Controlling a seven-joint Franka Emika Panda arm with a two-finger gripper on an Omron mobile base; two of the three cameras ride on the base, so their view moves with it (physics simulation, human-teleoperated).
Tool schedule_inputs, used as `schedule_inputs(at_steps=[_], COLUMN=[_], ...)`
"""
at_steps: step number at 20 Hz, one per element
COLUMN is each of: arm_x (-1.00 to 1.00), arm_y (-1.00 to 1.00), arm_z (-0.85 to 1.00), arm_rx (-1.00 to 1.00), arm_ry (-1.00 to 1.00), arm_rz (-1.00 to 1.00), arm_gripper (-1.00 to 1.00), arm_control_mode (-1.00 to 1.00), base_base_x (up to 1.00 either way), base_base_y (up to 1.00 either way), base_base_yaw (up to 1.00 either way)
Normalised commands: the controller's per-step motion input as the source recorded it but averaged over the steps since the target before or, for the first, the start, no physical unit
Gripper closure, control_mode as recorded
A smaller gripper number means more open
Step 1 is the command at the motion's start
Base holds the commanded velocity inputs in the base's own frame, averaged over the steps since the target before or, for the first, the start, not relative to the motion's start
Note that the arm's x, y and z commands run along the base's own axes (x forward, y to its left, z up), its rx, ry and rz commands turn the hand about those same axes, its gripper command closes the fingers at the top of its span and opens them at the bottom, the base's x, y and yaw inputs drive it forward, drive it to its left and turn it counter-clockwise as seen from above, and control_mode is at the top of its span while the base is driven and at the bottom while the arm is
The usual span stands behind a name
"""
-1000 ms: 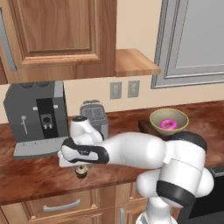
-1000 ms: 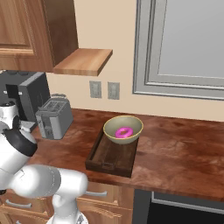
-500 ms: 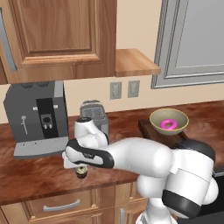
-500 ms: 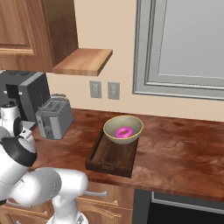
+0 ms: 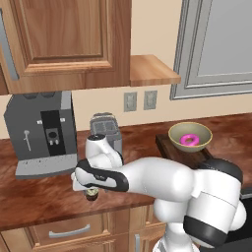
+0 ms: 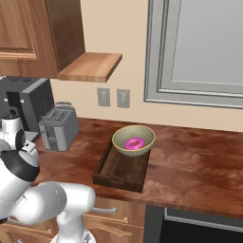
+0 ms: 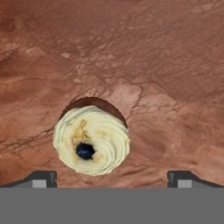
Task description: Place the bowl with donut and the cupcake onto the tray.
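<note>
Cupcake (image 7: 91,140) sat on the brown desk (image 7: 153,65) directly under my wide-open jaws: cream swirl, dark berry centre, brown base barely showing. My arm hid only the top edge of it from the left base view. Bare desk lay all round it. Bowl (image 6: 133,140) with donut (image 6: 134,143) rested on tray (image 6: 121,170), well apart.
</note>
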Motion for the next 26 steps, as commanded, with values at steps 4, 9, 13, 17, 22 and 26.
schedule_inputs(at_steps=[4, 9, 13, 17, 22, 26], arm_x=[0.14, 0.09, 0.11, 0.01, 0.0, 0.0], arm_y=[0.11, 0.14, 0.01, 0.0, 0.0, 0.0], arm_z=[0.0, 0.0, 0.0, -0.1, -0.16, -0.1], arm_rx=[0.0, 0.0, 0.0, 0.0, 0.0, 0.0], arm_ry=[0.0, 0.0, 0.0, 0.0, 0.0, 0.0], arm_rz=[0.0, 0.0, 0.0, 0.0, 0.0, 0.0], arm_gripper=[-1.0, -1.0, -1.0, -1.0, -1.0, -1.0], arm_control_mode=[-1.0, -1.0, -1.0, -1.0, -1.0, -1.0], base_base_x=[0.0, 0.0, 0.0, 0.0, 0.0, 0.0], base_base_y=[0.0, 0.0, 0.0, 0.0, 0.0, 0.0], base_base_yaw=[0.0, 0.0, 0.0, 0.0, 0.0, 0.0])
